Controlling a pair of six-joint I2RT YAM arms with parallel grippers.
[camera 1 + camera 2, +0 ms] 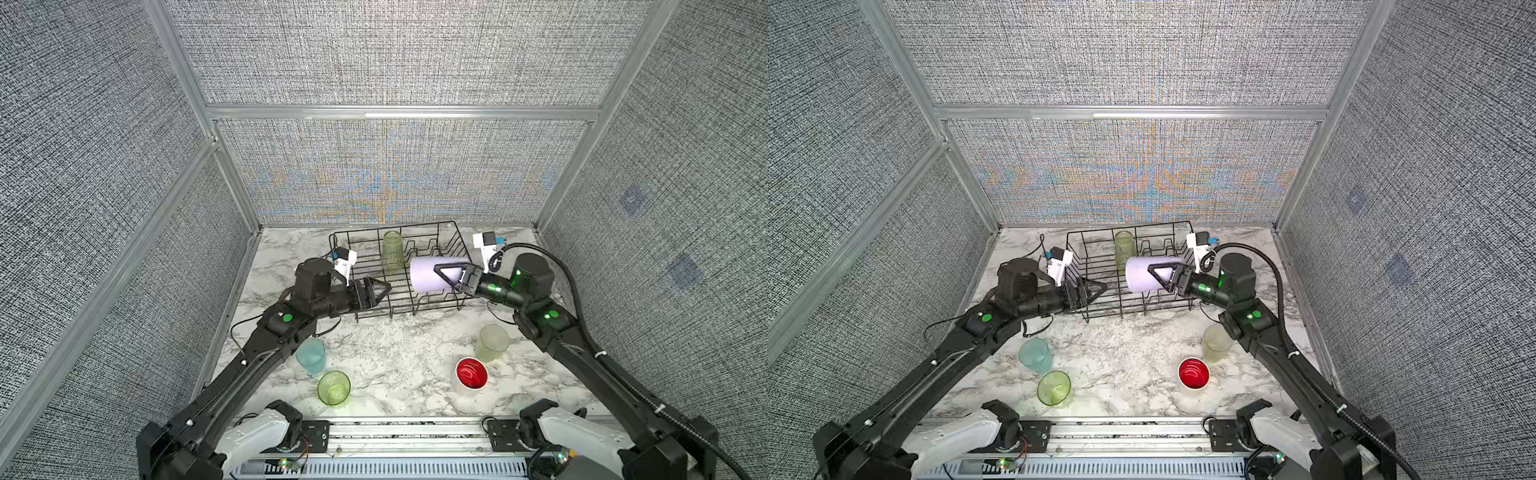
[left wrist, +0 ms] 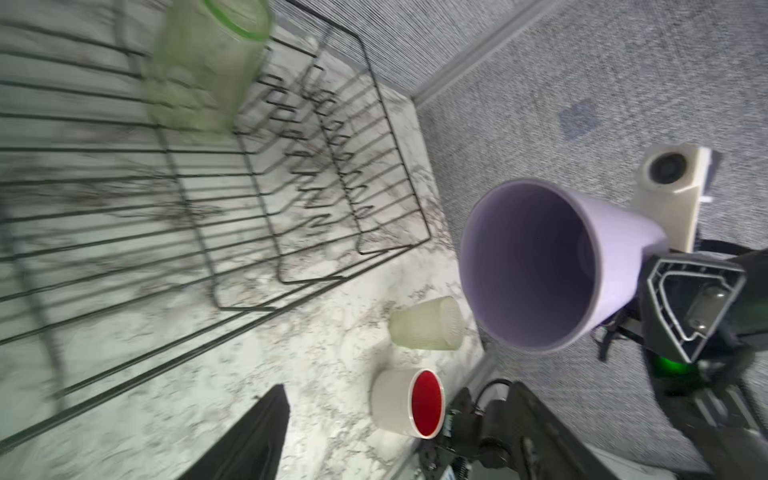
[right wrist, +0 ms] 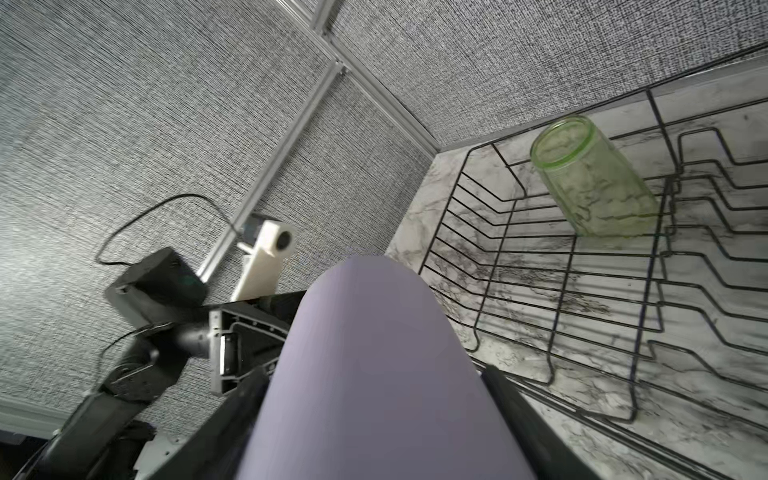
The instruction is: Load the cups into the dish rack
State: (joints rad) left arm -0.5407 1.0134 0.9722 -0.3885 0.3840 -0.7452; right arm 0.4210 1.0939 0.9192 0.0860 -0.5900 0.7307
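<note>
Dish rack, green cup inside, lilac cup held

bright even light, soft shadows on the counter, rainbow ripples on the back wall, tall green cup smeared and blurry

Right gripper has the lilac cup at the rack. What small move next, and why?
Probably lower the lilac cup onto the dish rack floor beside the tall green cup before opening: the right gripper holds it sideways, above the wires, not yet resting.
</note>
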